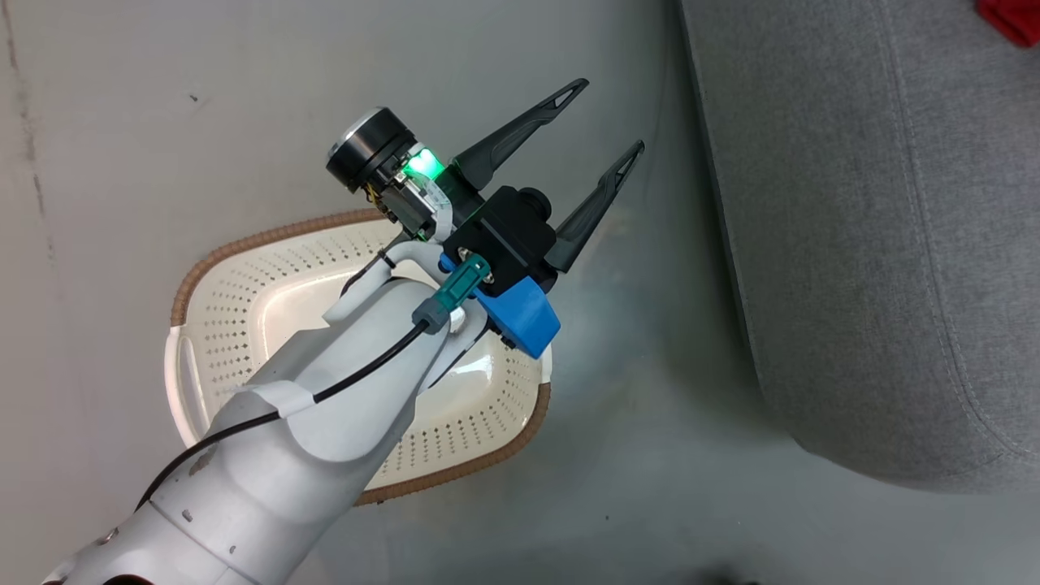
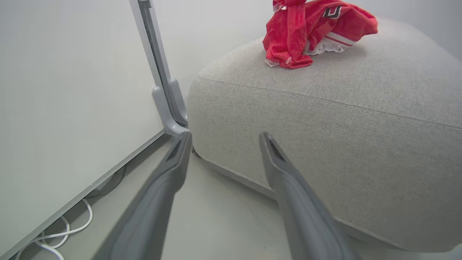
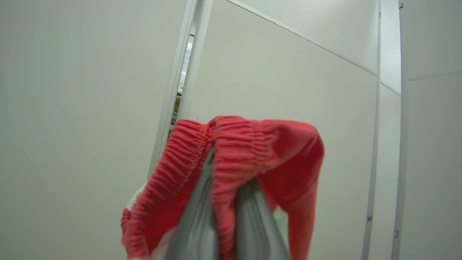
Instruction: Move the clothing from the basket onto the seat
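red clothing (image 3: 281,144) in right end effector (image 3: 227,180); left end effector (image 1: 609,115) splayed.

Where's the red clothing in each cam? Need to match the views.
Head view: a scrap of clothing in the top right corner, on or over the seat; cannot tell which.
Left wrist view: clothing crumpled at top centre, lying on the seat.
Right wrist view: clothing mid-picture, clamped in the right gripper.
Shared landmark: the seat, with its stitched seam, in the head and left wrist views.
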